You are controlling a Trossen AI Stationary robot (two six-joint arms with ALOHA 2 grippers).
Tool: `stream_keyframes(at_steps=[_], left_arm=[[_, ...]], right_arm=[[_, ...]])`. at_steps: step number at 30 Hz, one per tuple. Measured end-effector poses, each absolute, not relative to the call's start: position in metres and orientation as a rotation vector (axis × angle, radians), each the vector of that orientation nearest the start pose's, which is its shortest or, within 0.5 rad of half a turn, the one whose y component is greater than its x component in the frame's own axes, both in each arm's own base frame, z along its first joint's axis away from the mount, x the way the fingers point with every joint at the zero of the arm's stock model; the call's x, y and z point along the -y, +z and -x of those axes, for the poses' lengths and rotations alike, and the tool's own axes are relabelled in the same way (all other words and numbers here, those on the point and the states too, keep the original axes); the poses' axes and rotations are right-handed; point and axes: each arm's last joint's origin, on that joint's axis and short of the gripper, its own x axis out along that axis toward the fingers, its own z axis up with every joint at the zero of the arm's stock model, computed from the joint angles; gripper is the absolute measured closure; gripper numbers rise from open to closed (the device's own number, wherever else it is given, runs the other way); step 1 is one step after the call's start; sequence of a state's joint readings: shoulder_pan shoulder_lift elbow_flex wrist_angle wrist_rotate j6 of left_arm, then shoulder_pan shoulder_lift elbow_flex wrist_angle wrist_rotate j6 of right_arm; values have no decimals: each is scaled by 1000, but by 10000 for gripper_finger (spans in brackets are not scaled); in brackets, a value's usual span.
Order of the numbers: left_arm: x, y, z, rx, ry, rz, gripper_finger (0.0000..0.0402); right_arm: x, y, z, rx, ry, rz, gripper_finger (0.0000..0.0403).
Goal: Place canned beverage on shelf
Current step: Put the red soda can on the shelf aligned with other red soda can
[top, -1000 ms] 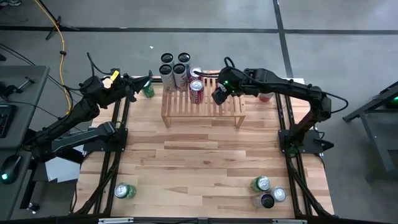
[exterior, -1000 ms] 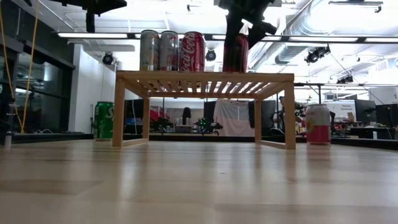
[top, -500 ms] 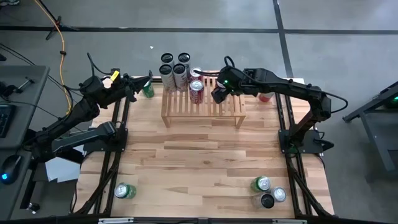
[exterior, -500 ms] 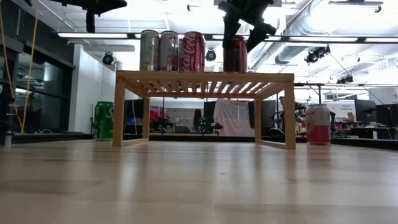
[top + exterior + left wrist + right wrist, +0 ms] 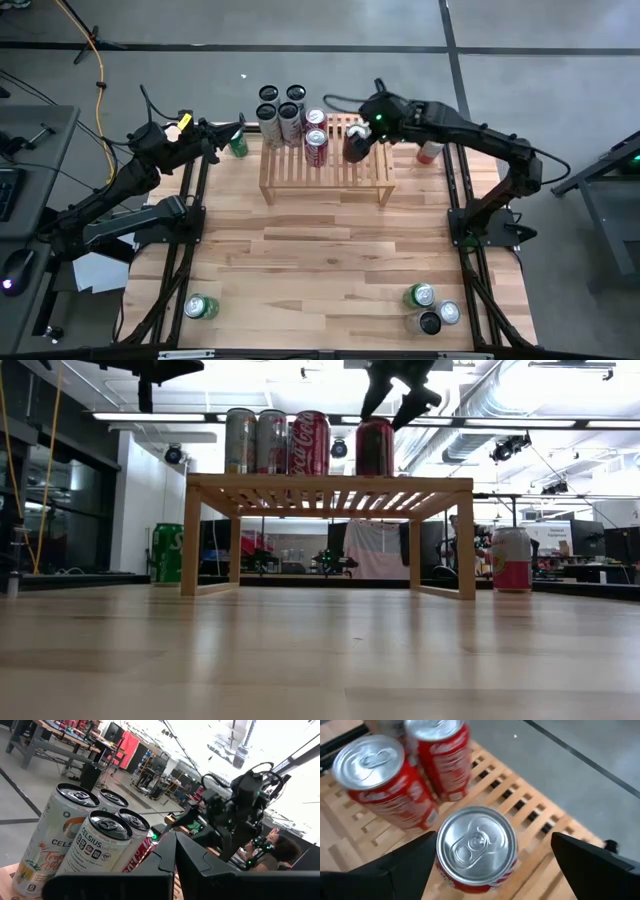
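Note:
The light-wood shelf point(image 5: 325, 178) point(image 5: 330, 485) stands at the table's far middle. On its slatted top stand several cans: silver ones point(image 5: 95, 850) and red ones point(image 5: 385, 780). A red canned beverage point(image 5: 476, 847) point(image 5: 376, 447) stands upright on the slats to their right. My right gripper point(image 5: 493, 840) point(image 5: 395, 398) hangs open just above this can, one finger on each side, clear of it. My left gripper point(image 5: 175, 857) point(image 5: 220, 133) is shut and empty, held above the table's far left, pointing at the shelf.
A green can point(image 5: 237, 144) point(image 5: 166, 553) stands left of the shelf, and a pink can point(image 5: 428, 152) point(image 5: 511, 559) stands to its right. At the near edge lie a green can point(image 5: 200, 307) on the left and three cans point(image 5: 430, 308) on the right. Bare wood lies between.
My right gripper has opened wider, let go of the red can and risen off it, drawing back a little toward the table's far right. The can stays upright on the shelf's slats where it was set.

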State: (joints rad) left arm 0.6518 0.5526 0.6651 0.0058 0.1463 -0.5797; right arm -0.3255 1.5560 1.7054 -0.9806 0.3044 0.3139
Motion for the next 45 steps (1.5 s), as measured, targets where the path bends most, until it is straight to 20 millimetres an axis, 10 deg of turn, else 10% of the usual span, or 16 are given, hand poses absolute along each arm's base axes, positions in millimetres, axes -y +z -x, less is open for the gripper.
stream_keyframes(at_steps=[24, 45], left_arm=[[-74, 341, -104, 251, 459, 515, 402], [-74, 341, -104, 252, 462, 514, 401]], right_arm=[[120, 404, -267, -907, -249, 149, 25], [146, 417, -261, -779, -264, 130, 25]])
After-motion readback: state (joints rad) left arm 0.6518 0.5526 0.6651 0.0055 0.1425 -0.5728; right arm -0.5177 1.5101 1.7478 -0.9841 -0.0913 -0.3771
